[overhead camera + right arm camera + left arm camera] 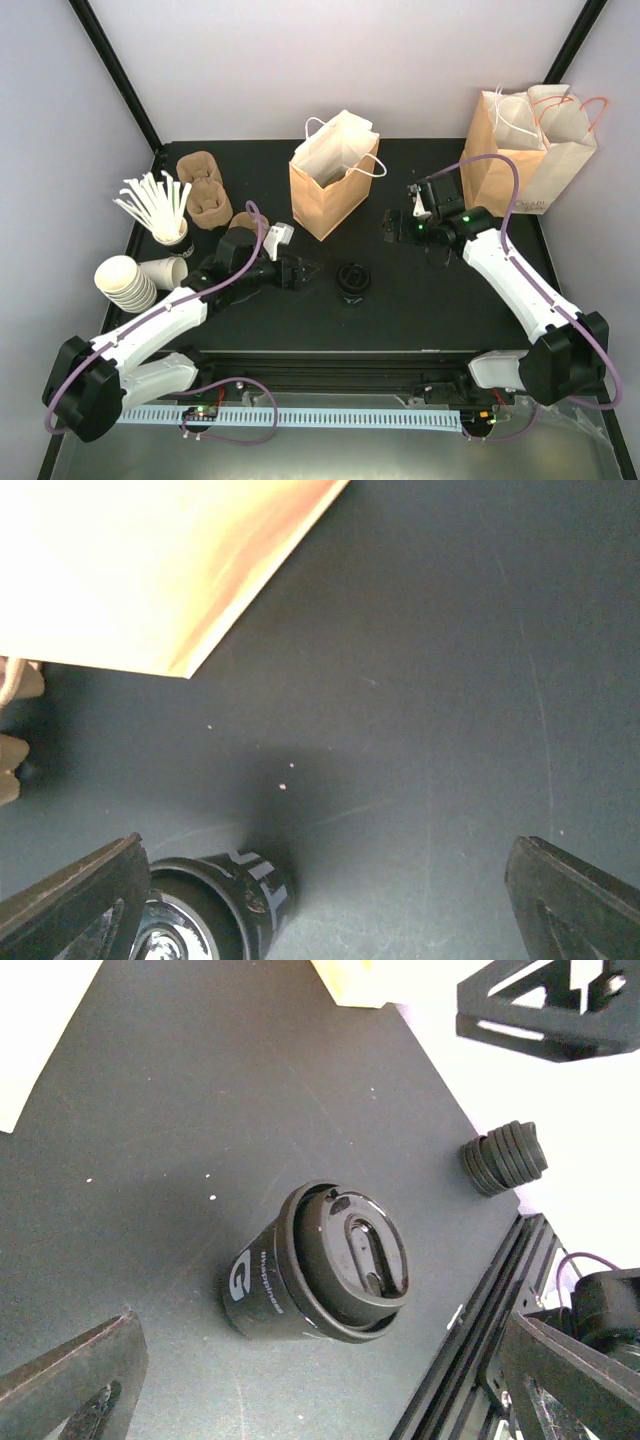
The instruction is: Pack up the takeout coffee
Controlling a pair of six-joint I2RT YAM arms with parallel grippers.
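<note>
The takeout coffee stands upright near the middle of the table, its glossy black lid facing up. In the left wrist view the takeout coffee shows a dark printed wall with a white logo. It sits just ahead of my left gripper, whose jaws stand wide apart with nothing between them. From above, the left gripper lies just left of the cup. My right gripper hovers open behind and to the right of it. The right wrist view has the cup beside the left finger, untouched.
An open brown paper bag stands behind the cup, its corner near the right gripper. More bags stand at the back right. Brown cup carriers, a cup of white sticks and stacked lidless cups fill the left side.
</note>
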